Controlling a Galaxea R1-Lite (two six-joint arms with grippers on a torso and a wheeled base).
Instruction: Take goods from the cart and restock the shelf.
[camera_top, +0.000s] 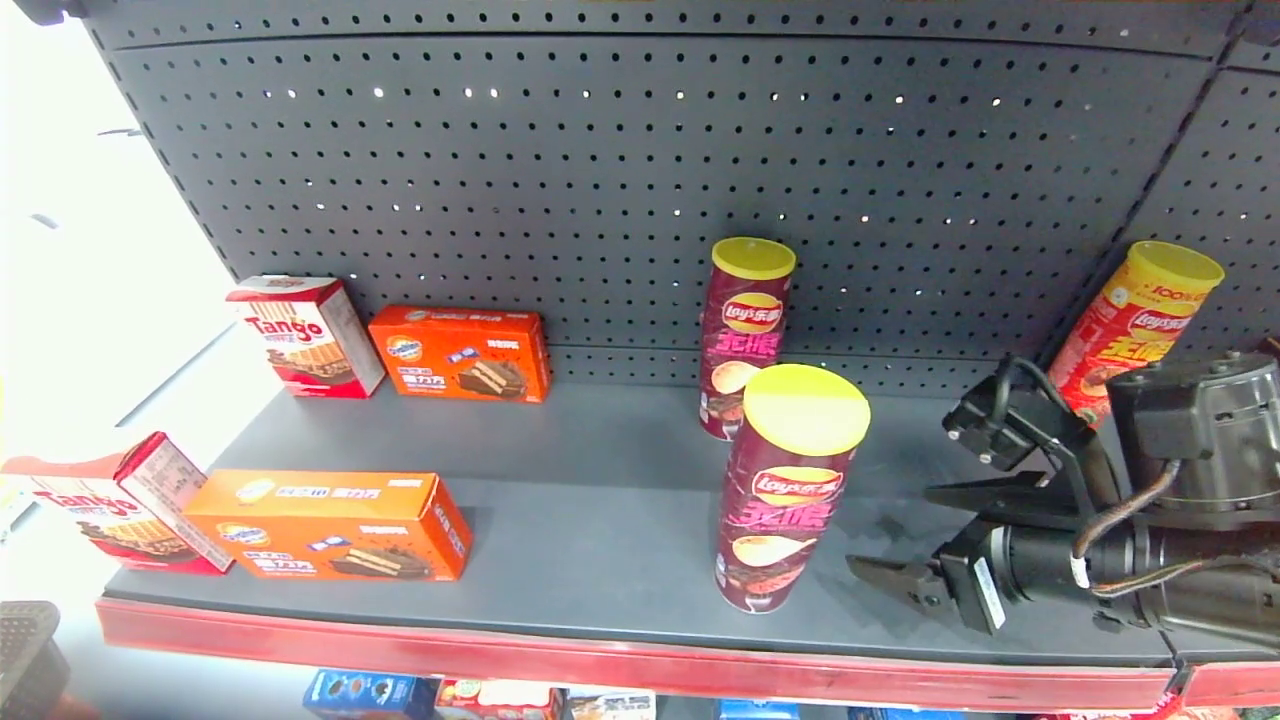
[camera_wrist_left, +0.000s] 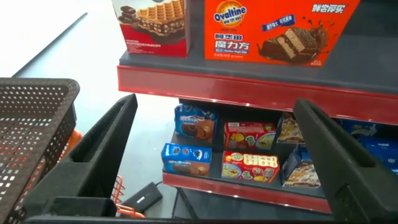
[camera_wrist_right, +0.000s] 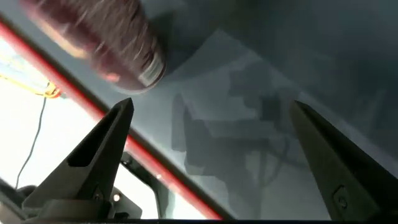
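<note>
Head view has the front can (camera_top: 790, 490) standing upright on the shelf (camera_top: 600, 470), near the red front lip and ahead of a second can (camera_top: 745, 335) of the same dark red kind that stands by the back panel. The right gripper (camera_top: 895, 530) slants downward just beside the front can, fingers spread wide and clear of it, with nothing between them. In the right wrist view the can's foot (camera_wrist_right: 106, 37) sits off to one side of the open jaws, not within them.

The left gripper (camera_wrist_left: 216, 102) is held nearly level, in front of the shelf and next to the cart's mesh basket (camera_wrist_left: 31, 124), its fingers also wide apart and empty.

By my judgement, a can like this is light for its height (mostly air and crisps). It is a thin card tube, stiff along its length but easy to dent under a hard pinch. The printed wall looks glossy, so it may slip in a weak hold. It is tall and narrow, so a nudge high up would likely tip it, perhaps over the lip.

The best hold is across the round body at or a little below the middle, jaws square to the wall, with moderate squeeze. I would leave the yellow lid alone, since a plastic cap may pop off. The contents are brittle, so it should be set down gently.
</note>
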